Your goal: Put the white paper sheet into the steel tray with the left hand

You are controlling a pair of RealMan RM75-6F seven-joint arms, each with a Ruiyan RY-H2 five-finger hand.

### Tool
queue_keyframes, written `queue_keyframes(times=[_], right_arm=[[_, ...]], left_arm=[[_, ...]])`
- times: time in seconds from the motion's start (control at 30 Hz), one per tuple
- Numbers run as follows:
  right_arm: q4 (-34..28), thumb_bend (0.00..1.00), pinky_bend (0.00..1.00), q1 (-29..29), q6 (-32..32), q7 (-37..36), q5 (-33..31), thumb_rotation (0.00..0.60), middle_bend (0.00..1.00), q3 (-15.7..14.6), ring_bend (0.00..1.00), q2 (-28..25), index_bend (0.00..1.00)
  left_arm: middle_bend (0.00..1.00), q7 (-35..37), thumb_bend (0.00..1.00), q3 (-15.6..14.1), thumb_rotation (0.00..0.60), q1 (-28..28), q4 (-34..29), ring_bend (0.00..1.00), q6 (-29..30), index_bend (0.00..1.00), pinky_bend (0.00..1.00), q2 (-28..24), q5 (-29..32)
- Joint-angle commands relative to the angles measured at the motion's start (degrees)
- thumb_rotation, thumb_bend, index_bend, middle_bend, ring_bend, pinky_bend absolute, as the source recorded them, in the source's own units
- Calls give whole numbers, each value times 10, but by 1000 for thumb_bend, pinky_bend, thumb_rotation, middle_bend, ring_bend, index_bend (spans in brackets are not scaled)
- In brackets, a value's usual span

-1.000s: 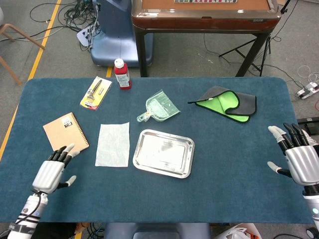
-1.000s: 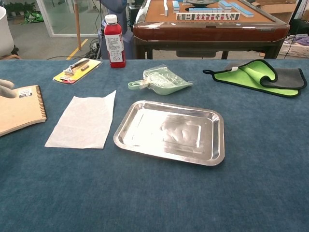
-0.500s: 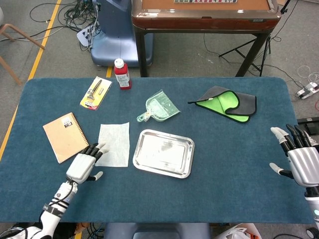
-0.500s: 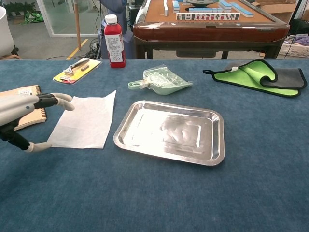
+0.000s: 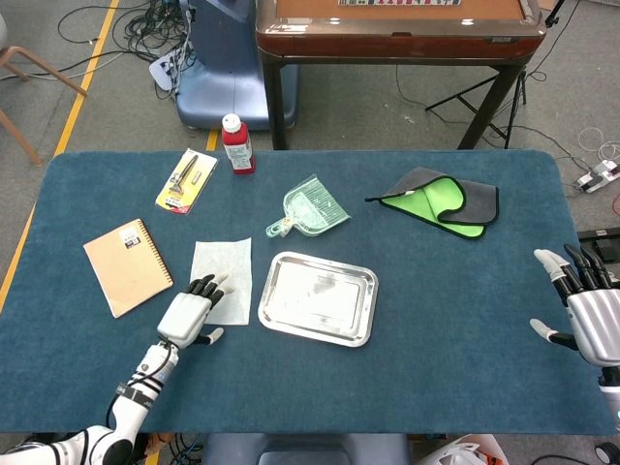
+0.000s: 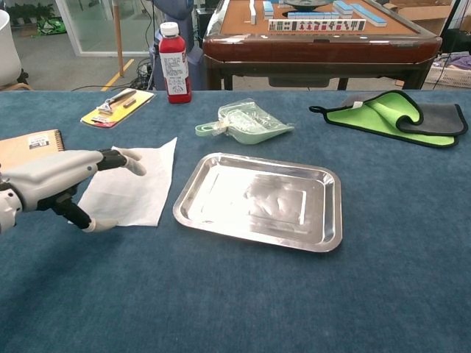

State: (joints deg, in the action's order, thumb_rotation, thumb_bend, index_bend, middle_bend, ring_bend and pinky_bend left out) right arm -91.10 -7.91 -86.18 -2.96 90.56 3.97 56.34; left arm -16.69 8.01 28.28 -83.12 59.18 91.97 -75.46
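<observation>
Left hand [image 5: 188,316] sat over the near-left corner of the white paper sheet [image 5: 225,273], fingers extended and spread with the thumb splayed out to the side, nothing gripped; in the chest view the same hand [image 6: 55,184] looked to hover just above the sheet [image 6: 136,190], though contact at the fingertips couldn't be confirmed from either angle. Sheet lay flat on the blue table [image 5: 446,320], outside the steel tray [image 5: 318,297], just beside the tray's left edge at its 9 o'clock. Tray held nothing visible. Right hand [image 5: 589,308] was at the table's right edge, roughly 3 o'clock from the tray and well apart from it, fingers apart and holding nothing; not visible in the chest view. Tan spiral notebook [image 5: 128,265] was at 9 o'clock from the sheet, near the left hand but apart from it. Yellow card with a razor [image 5: 187,180] sat at 11 o'clock from the sheet, red bottle with white cap [image 5: 237,144] upright at the far table edge at 12 o'clock from the sheet. Pale green dustpan [image 5: 310,207] was at 12 o'clock from the tray, just apart from its far rim. Green and grey cloth [image 5: 444,201] lay folded at 2 o'clock from the tray, well apart.
</observation>
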Motion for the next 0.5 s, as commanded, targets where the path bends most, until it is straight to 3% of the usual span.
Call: queue_keyframes(times=[0.03,0.5], right_arm=[[1,64,51,0,0,-1,0,600,169,0,0,0,81],[10,64,51,7,-6,-13,0,600,169,-1,0,-1,81]], left_arm=[[72,-3,237,2,600,5,6,64,-3,209,104,7,6],[72,-23,237,13,600,41,47,65,-29,210,104,59,52]])
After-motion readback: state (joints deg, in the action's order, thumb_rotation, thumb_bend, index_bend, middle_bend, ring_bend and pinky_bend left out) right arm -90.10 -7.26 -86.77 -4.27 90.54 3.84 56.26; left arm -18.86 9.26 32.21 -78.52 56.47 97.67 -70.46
